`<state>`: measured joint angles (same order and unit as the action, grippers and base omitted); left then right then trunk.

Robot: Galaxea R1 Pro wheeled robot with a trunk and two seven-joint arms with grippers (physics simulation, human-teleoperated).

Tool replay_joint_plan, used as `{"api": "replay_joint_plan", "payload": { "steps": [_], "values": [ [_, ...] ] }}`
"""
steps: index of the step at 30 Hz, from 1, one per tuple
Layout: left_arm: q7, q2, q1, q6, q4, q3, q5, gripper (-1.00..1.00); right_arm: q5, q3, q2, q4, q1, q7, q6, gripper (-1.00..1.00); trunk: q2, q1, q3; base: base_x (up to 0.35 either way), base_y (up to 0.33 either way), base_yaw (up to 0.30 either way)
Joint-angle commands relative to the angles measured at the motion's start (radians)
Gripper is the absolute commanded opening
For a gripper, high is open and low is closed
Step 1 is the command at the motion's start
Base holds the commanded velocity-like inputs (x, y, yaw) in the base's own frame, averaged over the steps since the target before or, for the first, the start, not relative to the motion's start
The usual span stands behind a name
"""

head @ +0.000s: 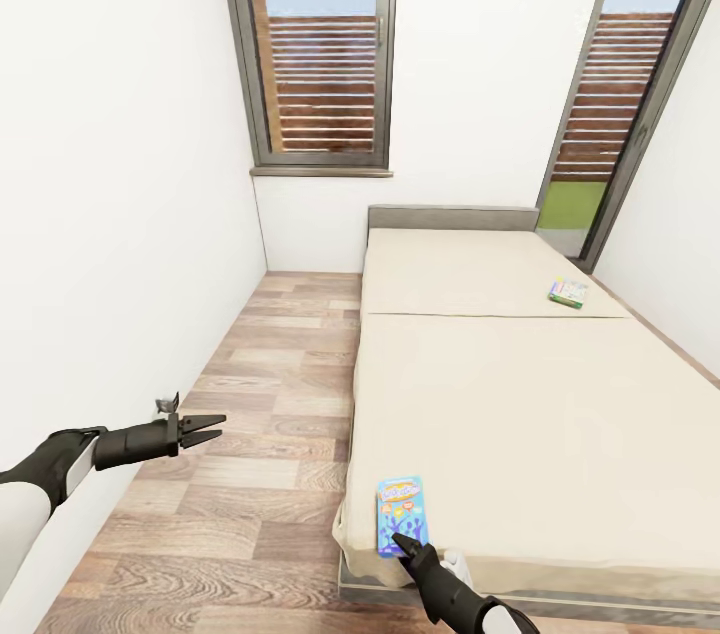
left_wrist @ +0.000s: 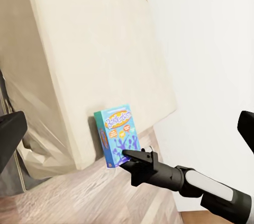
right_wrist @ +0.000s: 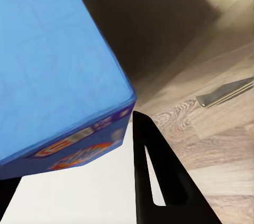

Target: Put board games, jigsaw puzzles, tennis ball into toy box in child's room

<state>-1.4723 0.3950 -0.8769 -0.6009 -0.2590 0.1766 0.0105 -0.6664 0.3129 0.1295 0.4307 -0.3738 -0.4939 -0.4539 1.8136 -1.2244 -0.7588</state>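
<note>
A: Blue game [head: 402,514] lies on the bed's [head: 540,414] near left corner, partly over the edge, which leaves room for a finger beneath.

B: And the right claw [head: 405,544]?

A: At its near end, jaws apart either side of the box; whether they have closed on it, I cannot tell.

B: The left claw [head: 212,429]?

A: Open, empty, hanging over the floor [head: 260,434] to the left.

B: Anything else?

A: A pale green game [head: 568,292] lies far right on the bed.
</note>
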Motion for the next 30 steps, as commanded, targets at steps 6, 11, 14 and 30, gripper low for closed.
{"api": "replay_joint_plan", "payload": {
  "steps": [6, 11, 14, 30],
  "values": [
    [-0.005, 0.001, 0.000, -0.021, 0.000, -0.004, 0.001, 1.00, -0.002, 0.006, 0.001, 0.000, 0.000, 0.000, -0.008, -1.00, -0.021, 0.012, 0.008, 0.000, 0.000, 0.000],
    [-0.005, 0.001, 0.000, -0.025, 0.000, -0.008, -0.001, 1.00, -0.001, 0.006, 0.001, 0.000, 0.000, -0.001, -0.008, -1.00, -0.056, 0.031, 0.024, 0.000, 0.000, 0.000],
    [-0.005, 0.001, 0.000, -0.025, 0.000, -0.008, -0.001, 1.00, -0.001, 0.006, 0.001, 0.001, 0.000, -0.002, -0.008, -1.00, -0.077, 0.042, 0.034, 0.000, 0.000, 0.000],
    [-0.005, 0.001, 0.000, -0.025, 0.000, -0.008, -0.004, 1.00, -0.012, 0.005, -0.015, 0.098, -0.003, -0.005, -0.044, -1.00, -0.189, 0.104, 0.084, 0.000, 0.000, 0.000]
  ]
}}
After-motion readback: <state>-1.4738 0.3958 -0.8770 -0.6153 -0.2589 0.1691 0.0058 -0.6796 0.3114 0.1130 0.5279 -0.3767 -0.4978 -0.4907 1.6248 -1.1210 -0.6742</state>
